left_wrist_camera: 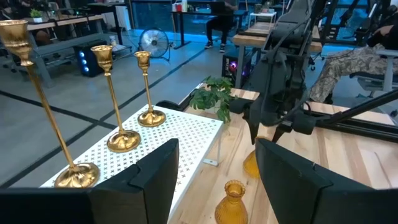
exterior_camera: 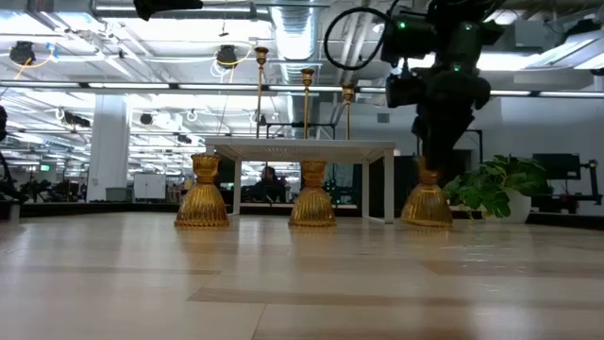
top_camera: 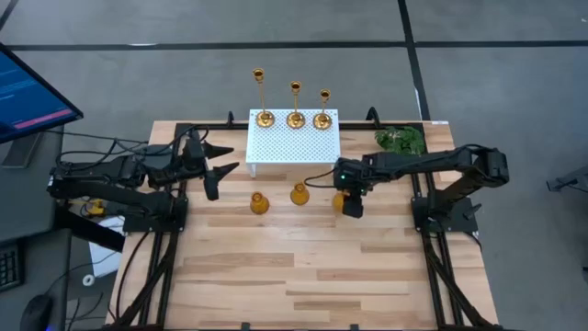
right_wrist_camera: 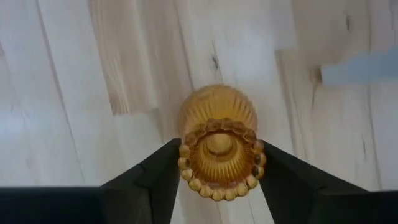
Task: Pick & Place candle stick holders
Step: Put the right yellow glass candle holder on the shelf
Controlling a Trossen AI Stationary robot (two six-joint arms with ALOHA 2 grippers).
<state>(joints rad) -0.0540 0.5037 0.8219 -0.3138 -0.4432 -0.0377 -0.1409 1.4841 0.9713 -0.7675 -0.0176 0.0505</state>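
Three brass candlesticks (top_camera: 295, 118) stand by their round bases on a white perforated stand (top_camera: 294, 149) at the table's far middle. Three amber bulb-shaped holders stand on the table in front of it: left (top_camera: 259, 203), middle (top_camera: 299, 194), right (top_camera: 337, 199). My right gripper (top_camera: 350, 200) points down over the right holder (right_wrist_camera: 217, 118) and is shut on its top. My left gripper (top_camera: 225, 162) is open and empty, hovering left of the stand; its wrist view shows the candlesticks (left_wrist_camera: 121, 138) and my right arm beyond. My right gripper pinches the right amber holder's beaded top rim (right_wrist_camera: 185, 163) between its two fingers, one on each side. The fingers come from above, pointing down. The holder stands upright with its base (exterior_camera: 427, 219) on the table.
A green leafy plant (top_camera: 401, 140) stands at the far right, close behind my right arm. The white stand's legs (exterior_camera: 389, 189) rise just behind the amber holders. The near half of the wooden table (top_camera: 303, 276) is bare.
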